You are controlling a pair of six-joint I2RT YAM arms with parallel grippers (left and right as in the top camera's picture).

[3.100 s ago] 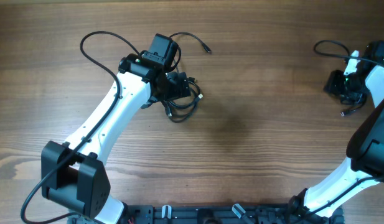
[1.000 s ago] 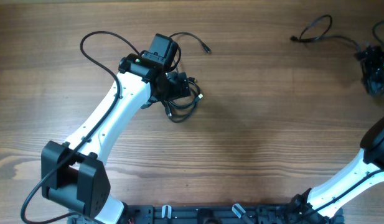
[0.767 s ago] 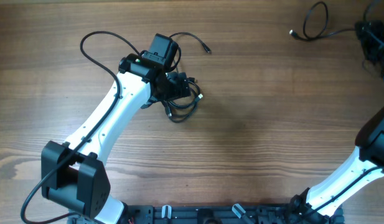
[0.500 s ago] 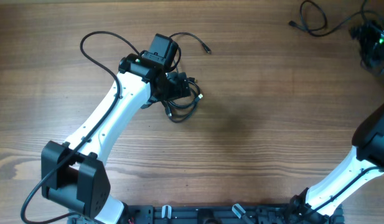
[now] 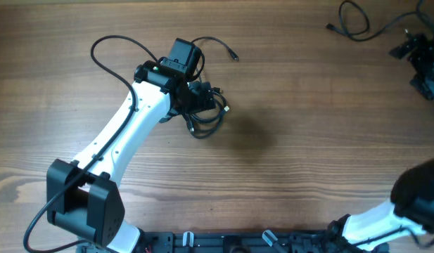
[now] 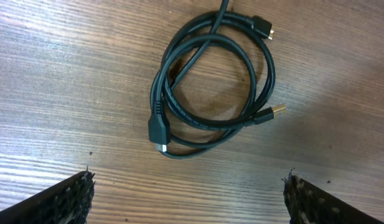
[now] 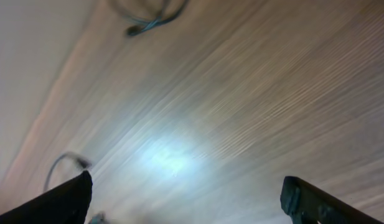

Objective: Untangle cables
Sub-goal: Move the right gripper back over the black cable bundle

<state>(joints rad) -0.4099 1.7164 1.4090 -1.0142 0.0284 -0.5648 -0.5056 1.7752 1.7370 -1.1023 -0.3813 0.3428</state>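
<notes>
Fingers point(image 6: 64, 198) of the left gripper point(image 6: 188, 194) gape wide above the coil of thin black cables point(image 6: 156, 128), and the right gripper point(image 7: 188, 199), far right of it, gapes empty too.

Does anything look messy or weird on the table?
Yes. A black coil sits under the open left claw, its loops crossing over each other. Another cord lies alone, far off to the right.

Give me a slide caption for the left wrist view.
Open left end effector hovers above coiled black cables on the wooden table.
</notes>
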